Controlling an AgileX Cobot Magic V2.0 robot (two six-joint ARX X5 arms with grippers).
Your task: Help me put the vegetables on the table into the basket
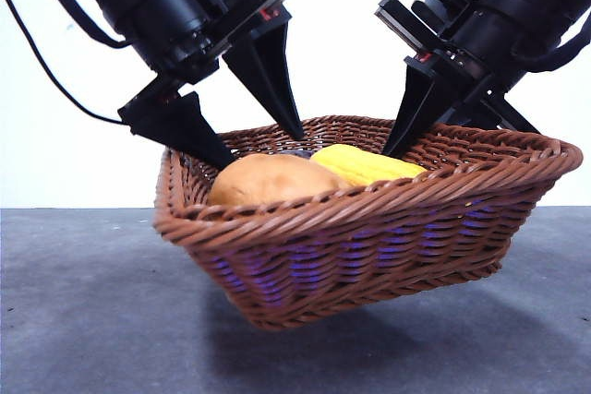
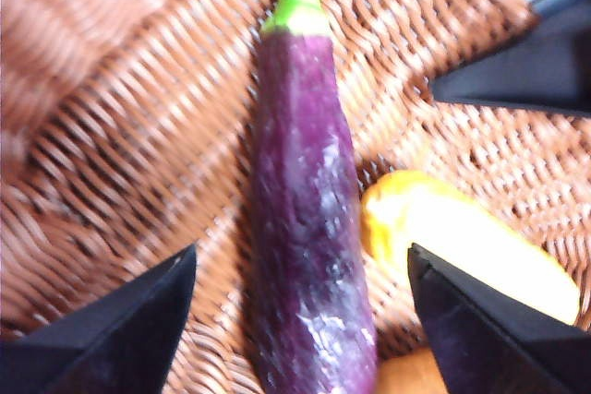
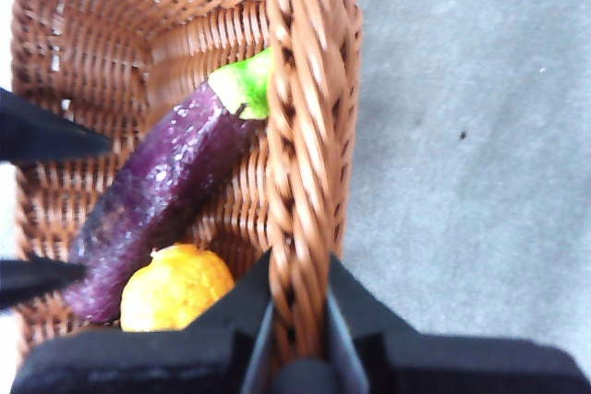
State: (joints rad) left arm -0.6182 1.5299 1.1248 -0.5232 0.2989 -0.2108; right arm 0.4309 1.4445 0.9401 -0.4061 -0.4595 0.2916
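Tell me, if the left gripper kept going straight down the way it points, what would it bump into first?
Most likely the purple eggplant, which lies in the basket right between the open left gripper's jaws. The corn cob sits just beside one jaw, though depth is hard to judge.

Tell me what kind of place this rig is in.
Probably a lab test bench: bare dark grey speckled table, plain white backdrop, and toy vegetables in a brown woven wicker basket gripped by the right claw.

Your front camera sits low at table height, looking level and close at the basket (image 1: 369,228), while your two wrist cameras look steeply down into it at close range, both sharing the eggplant (image 2: 309,228) (image 3: 157,200), its stem toward 12 and 1 o'clock respectively.
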